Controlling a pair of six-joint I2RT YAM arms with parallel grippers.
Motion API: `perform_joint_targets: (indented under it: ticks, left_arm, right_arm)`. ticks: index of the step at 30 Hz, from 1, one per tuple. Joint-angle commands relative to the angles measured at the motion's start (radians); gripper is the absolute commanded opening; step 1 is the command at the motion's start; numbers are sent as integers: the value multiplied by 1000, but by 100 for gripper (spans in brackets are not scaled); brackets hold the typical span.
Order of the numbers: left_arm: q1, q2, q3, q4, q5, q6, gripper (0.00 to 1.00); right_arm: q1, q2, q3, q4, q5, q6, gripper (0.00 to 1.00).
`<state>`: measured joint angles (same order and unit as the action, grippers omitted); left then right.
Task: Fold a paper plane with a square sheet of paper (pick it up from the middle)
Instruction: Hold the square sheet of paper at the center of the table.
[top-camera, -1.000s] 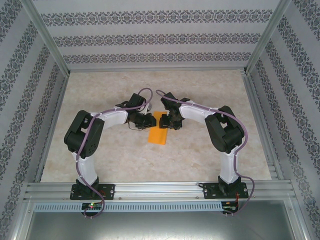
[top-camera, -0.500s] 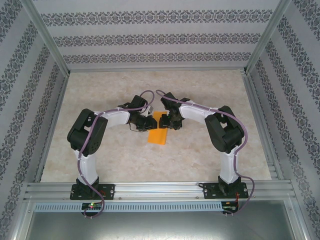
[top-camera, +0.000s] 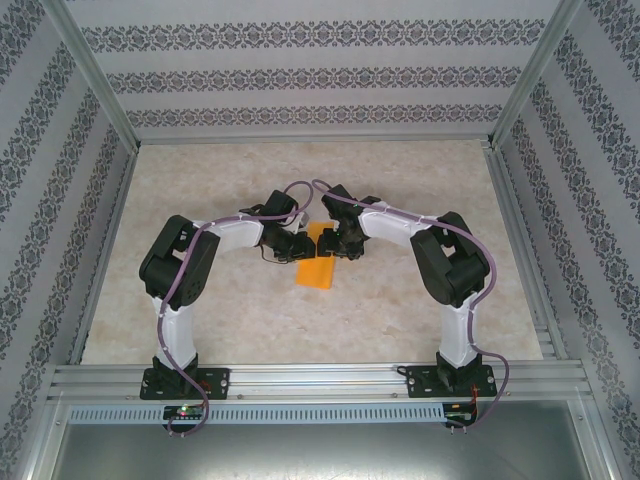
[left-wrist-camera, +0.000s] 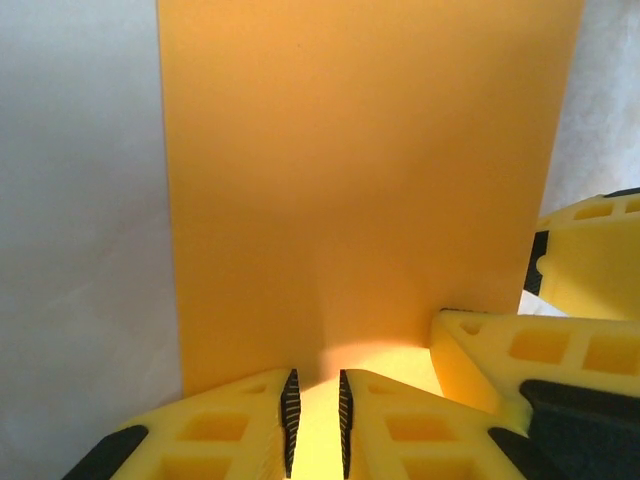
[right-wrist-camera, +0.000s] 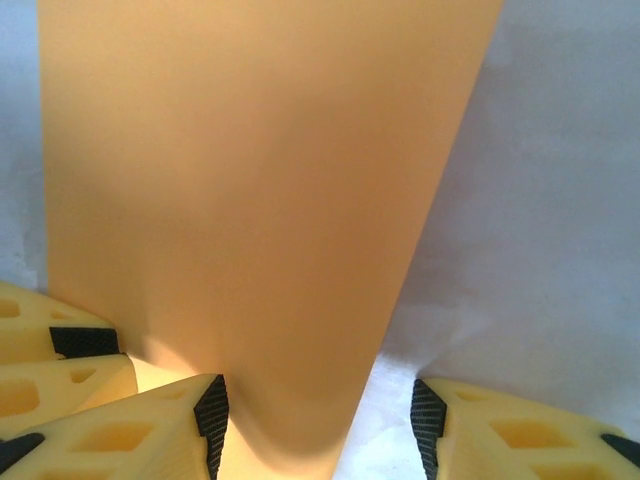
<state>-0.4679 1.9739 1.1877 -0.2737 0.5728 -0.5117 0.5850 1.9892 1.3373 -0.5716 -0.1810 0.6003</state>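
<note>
Two grippers and one sheet are listed, every place being given from the sheet.

1. Square sheet of paper (top-camera: 317, 270). Orange-yellow, plain and unmarked. In the top view it is seen as a narrow strip rather than a full square. A pale marbled table (top-camera: 200, 300) is spread beneath it. Its near end is left free on that surface, while its middle is taken in between the two grippers.

2. Left gripper (top-camera: 299, 245). It is set at the sheet's left side, touching it. In the left wrist view the black ribbed pads (left-wrist-camera: 291, 420) are drawn close together, with a narrow slot left between them. That slot is filled from pad to pad by a bright, raised bulge of the sheet, so the paper is taken as pinched there. Beyond the pads the sheet is seen stretching away flat and smooth.

3. Right gripper (top-camera: 337, 243). It is set at the sheet's right side, facing item 2 across the paper. In the right wrist view the jaws are held wide apart and nothing is clamped. A curled, narrowed part of the sheet is lodged against one ribbed pad (right-wrist-camera: 212, 415). The opposite pad is kept clear of the paper, over bare table. Yellow fingers of item 2 are noted at that view's left edge, just beside the sheet.
</note>
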Motion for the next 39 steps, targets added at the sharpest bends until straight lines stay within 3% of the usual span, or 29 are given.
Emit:
perform_joint_targets:
  ticks: [1, 7, 12, 14, 18, 21, 25, 32, 39]
  left_arm:
    - [-14, 57, 4, -69, -85, 50, 23]
    - [-15, 75, 7, -79, -105, 63, 23]
    - [-17, 80, 6, -92, -118, 73, 23]
    - [-18, 79, 6, -97, -120, 75, 23]
    - [-17, 81, 10, -106, -124, 81, 23]
    - [-17, 80, 10, -108, -124, 80, 23]
    - [-17, 85, 12, -108, -122, 82, 23]
    - [-18, 89, 20, -116, -120, 84, 23]
    - [-17, 89, 12, -115, -120, 85, 23]
  right_arm:
    - [-6, -22, -53, 102, -12, 15, 56]
    - [-28, -133, -152, 181, -77, 55, 54]
    - [-42, -148, -227, 342, -227, 164, 31]
    - [-41, -148, -236, 378, -251, 189, 29]
    - [-38, -176, -222, 338, -243, 177, 29]
    - [-40, -213, -213, 252, -195, 128, 38]
    - [-50, -245, -233, 244, -194, 132, 40]
    - [-46, -181, -244, 413, -308, 234, 30]
    - [-68, -122, -237, 405, -286, 215, 24]
